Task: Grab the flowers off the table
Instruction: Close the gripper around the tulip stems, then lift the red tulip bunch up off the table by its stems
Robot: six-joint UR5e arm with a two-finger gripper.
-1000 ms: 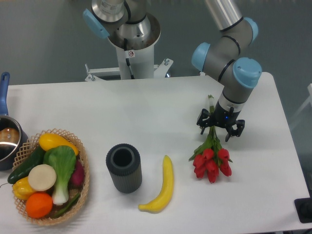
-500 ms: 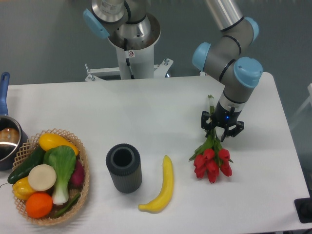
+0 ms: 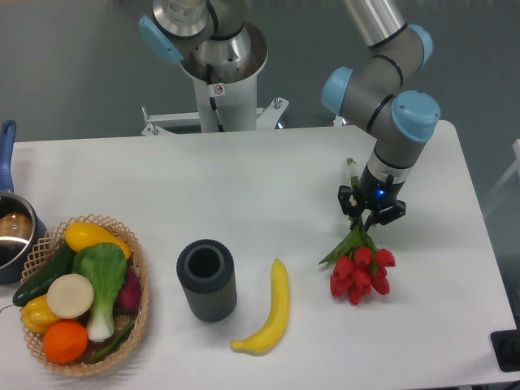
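Observation:
The flowers (image 3: 358, 272), a bunch of red tulips with green leaves and thin green stems, are at the right side of the white table (image 3: 268, 187). Their pale stem ends point toward the back and the red heads toward the front. My gripper (image 3: 370, 214) comes down from above and is shut on the stems just above the leaves. The heads look slightly raised and swung to the right; whether they touch the table I cannot tell.
A yellow banana (image 3: 272, 311) lies left of the flowers. A dark ribbed cylinder (image 3: 206, 279) stands open-topped further left. A wicker basket (image 3: 138, 280) of vegetables and fruit sits at front left, a pot (image 3: 12, 227) at the left edge. The arm's base (image 3: 219, 73) stands behind the table.
The gripper's fingers have gone from spread apart to shut on the stems. The tulip heads have shifted a little to the right and forward.

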